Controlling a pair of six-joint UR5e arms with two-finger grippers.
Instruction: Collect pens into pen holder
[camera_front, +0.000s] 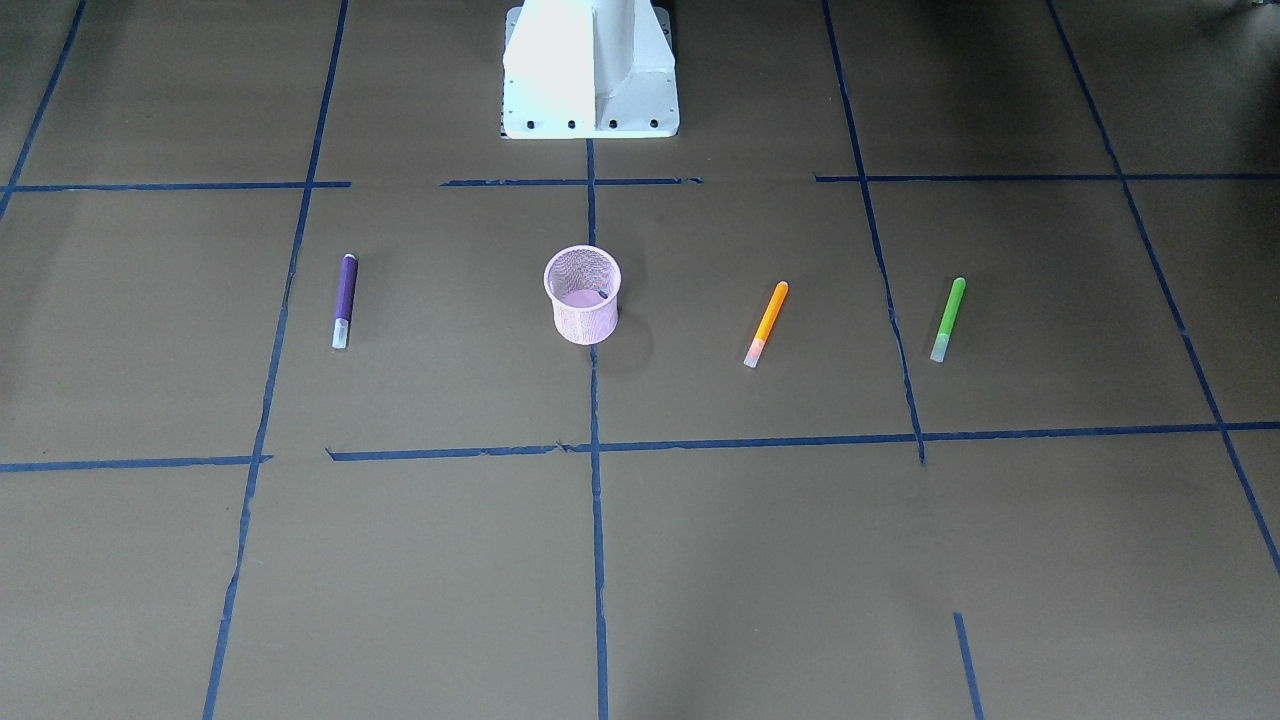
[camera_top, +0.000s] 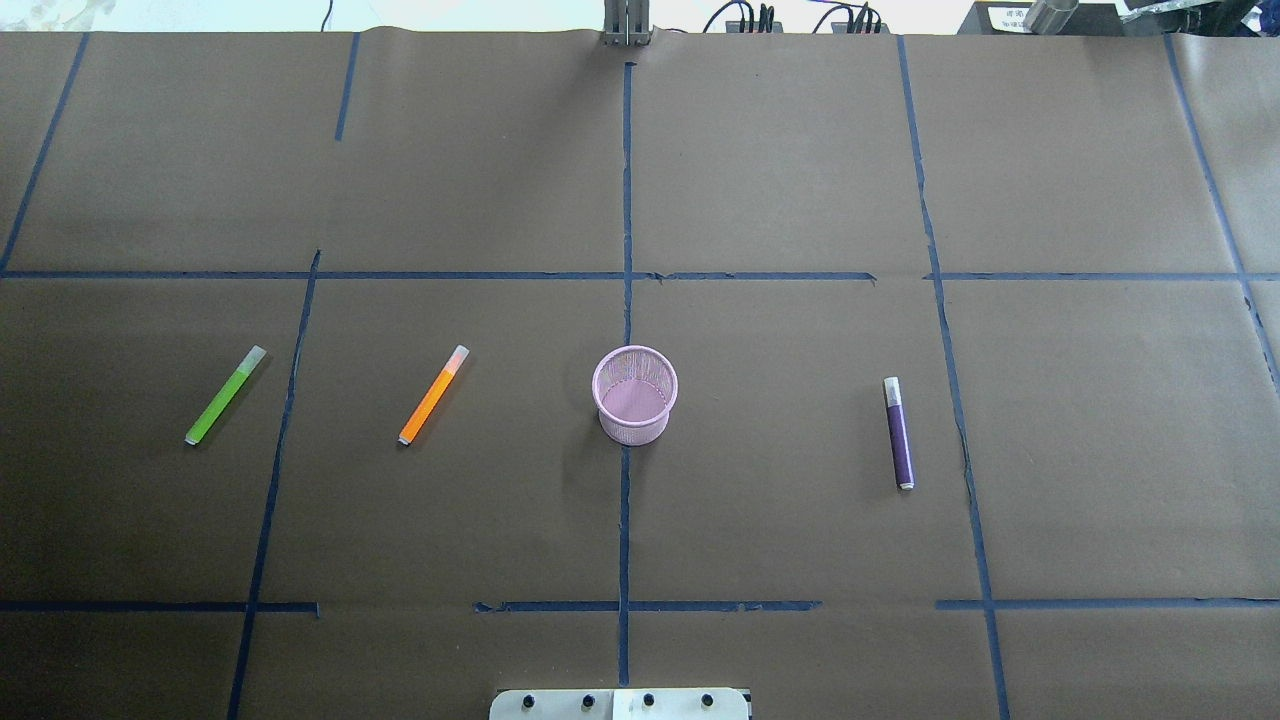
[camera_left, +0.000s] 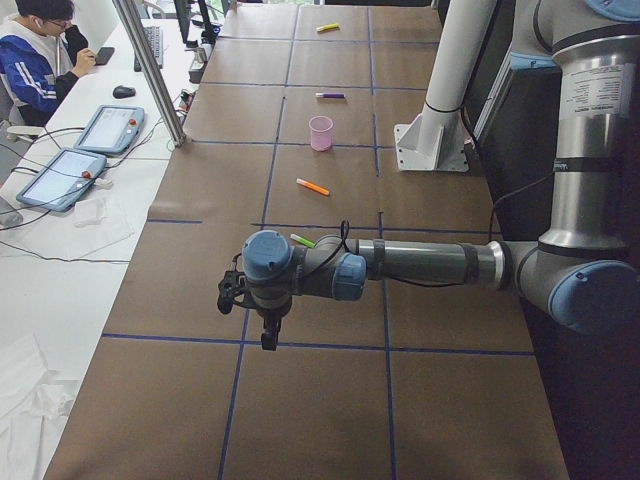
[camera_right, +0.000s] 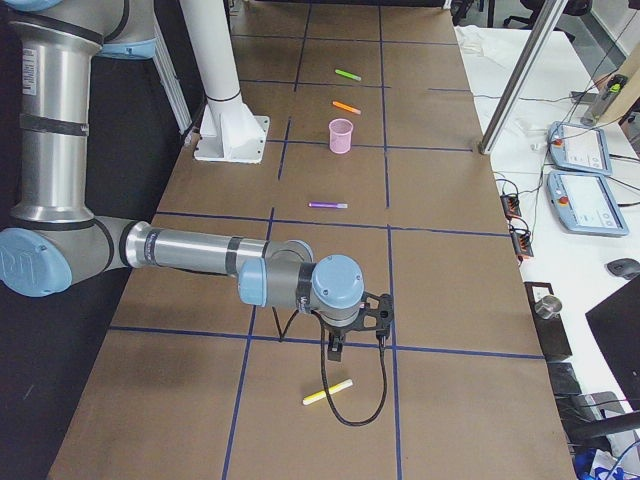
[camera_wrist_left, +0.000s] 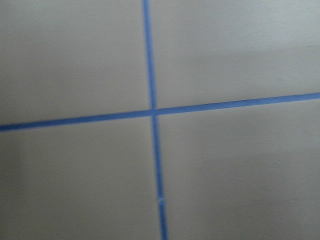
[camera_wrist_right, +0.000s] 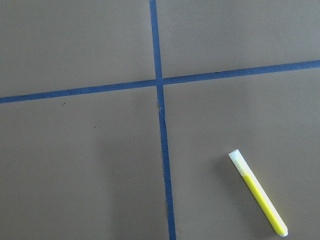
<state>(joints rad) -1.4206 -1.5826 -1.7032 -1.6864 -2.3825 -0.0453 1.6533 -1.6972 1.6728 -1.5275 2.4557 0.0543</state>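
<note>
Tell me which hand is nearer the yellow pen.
Right. The right hand hangs close beside the yellow pen; the left hand is far off at the opposite end, past the green pen.

Brown table (camera_top: 800, 150), blue tape grid (camera_top: 626, 200) — pen holder (camera_top: 630, 428), purple pen (camera_top: 898, 433), orange pen (camera_top: 433, 395), green pen (camera_top: 225, 395), yellow pen (camera_wrist_right: 258, 193)

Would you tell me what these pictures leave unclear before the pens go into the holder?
- Dark speck inside holder: too small in the front view.
- Left wrist view: blurred, only tape.
</note>
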